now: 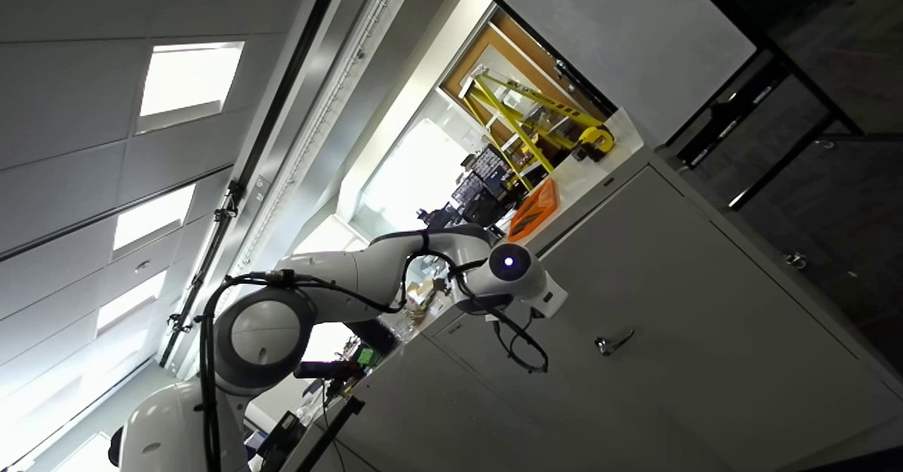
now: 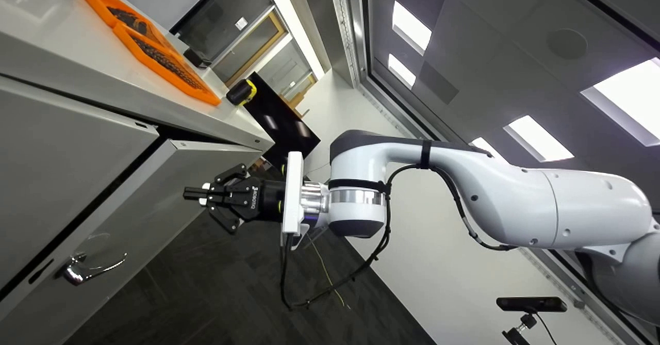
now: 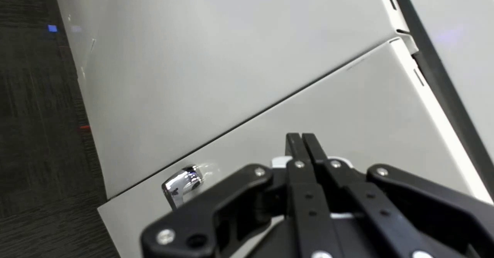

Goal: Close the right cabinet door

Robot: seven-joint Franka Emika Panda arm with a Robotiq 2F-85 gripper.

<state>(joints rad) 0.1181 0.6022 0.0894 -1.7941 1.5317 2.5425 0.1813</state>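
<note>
The right cabinet door (image 2: pixel 154 206) is pale grey, with a curved silver handle (image 2: pixel 85 272). In this exterior view it stands ajar: its free edge sticks out past the left door (image 2: pixel 62 149), with a dark gap behind its top. The right door also shows in an exterior view (image 1: pixel 691 267) and, in the lower part, in the wrist view (image 3: pixel 389 123). My gripper (image 2: pixel 192 193) is shut and empty, pointing at the door's upper part. In the wrist view its fingertips (image 3: pixel 302 136) lie over the door panel, beside the handle (image 3: pixel 183 182). I cannot tell whether they touch. In an exterior view the arm hides the gripper.
An orange tray (image 2: pixel 154 56) and a yellow-black tape measure (image 2: pixel 242 92) lie on the white cabinet top (image 2: pixel 62 30). The cabinet frame lies above the doors. A black cable (image 2: pixel 356 273) hangs in a loop from the wrist. A camera (image 2: pixel 531 304) stands on a mount.
</note>
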